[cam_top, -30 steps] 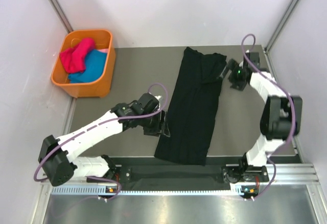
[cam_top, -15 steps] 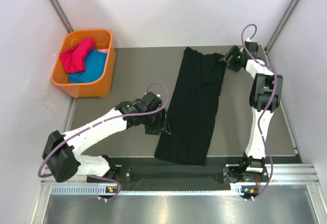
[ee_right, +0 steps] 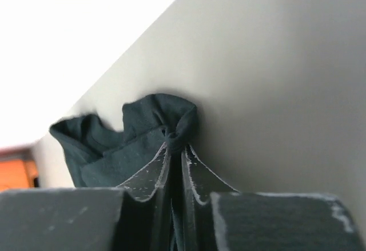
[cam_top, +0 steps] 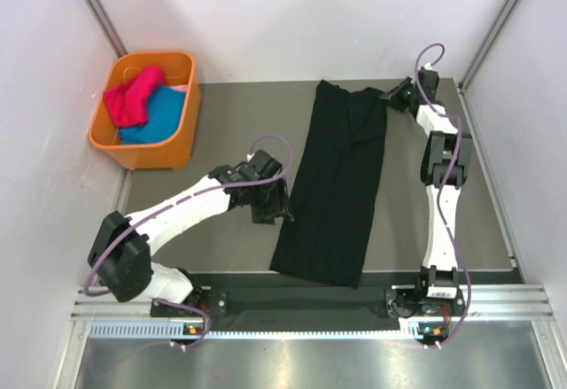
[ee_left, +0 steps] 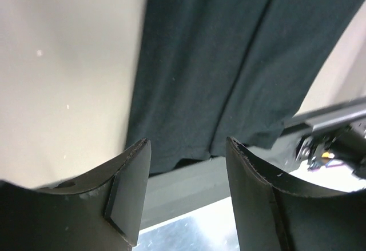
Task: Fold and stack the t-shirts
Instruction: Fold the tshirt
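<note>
A black t-shirt (cam_top: 337, 185) lies as a long folded strip down the middle of the grey table, from the back edge to the front edge. My right gripper (cam_top: 396, 98) is at the strip's far right corner, shut on a pinch of the black cloth (ee_right: 171, 134). The cloth bunches up around its fingertips. My left gripper (cam_top: 276, 210) hovers beside the strip's left edge, near its front half, open with nothing between its fingers (ee_left: 134, 188). Below them I see the shirt's hem (ee_left: 189, 148) and the table's front edge.
An orange bin (cam_top: 146, 110) stands at the back left and holds pink and blue garments (cam_top: 142, 105). A black rail (cam_top: 310, 300) runs along the table's near edge by the arm bases. Walls enclose the table on three sides.
My right gripper reached out to the shirt's far right corner and shut on the cloth. The left gripper shifted slightly along the strip's left edge, staying open.
</note>
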### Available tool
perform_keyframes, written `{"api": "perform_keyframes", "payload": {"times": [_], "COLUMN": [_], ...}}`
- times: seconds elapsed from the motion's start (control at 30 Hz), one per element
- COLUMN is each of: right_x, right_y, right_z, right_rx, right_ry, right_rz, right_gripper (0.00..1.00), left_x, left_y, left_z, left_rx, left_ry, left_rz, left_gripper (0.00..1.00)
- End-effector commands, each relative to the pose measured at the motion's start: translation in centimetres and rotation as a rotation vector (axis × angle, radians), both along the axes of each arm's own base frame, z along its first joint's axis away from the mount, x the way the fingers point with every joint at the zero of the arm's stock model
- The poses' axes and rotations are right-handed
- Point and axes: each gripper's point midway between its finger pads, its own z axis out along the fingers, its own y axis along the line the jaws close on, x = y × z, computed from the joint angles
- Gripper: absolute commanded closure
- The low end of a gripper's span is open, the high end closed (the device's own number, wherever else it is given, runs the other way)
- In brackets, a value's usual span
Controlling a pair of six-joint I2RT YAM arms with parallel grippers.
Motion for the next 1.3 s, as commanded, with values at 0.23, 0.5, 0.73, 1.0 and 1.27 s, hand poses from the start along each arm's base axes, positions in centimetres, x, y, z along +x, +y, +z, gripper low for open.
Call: {"api": "perform_keyframes", "payload": {"times": [0.23,0.5,0.73,1.0,1.27], "right_x": [6.3,4.2,-1.6,-15.8,-37.2], "right_y": [2.8,1.5,-4.2,-4.7,3.4], "right_z": [5.4,5.6,8.5,11.1,5.9], "right_rx": [0.164,0.188,-0.011,-0.213,-0.133], "right_ry": [-0.261,-0.124,0.015,0.219,0.347], "right_rz": [-0.118,-0.111,-0.070,0.004,0.197], "right_gripper": [1.00,0.60,0.37,0.20,0.30], "left_x": [5.2,4.8,2.2,-0.3,-2.3], "left_y": [-0.2,0.3,0.9,1.7,0.0], "left_z": [1.0,-1.3,-4.3,-5.8,-6.9], "left_rx": [-0.032,-0.051,-0.040,-0.054,-0.206], "left_ry": [-0.068,-0.007,0.061,0.108,0.166], "left_rz": [0.084,0.044,-0.050,-0.102,-0.148], "left_gripper": [0.40,0.39,0.43,0.44,0.54]}}
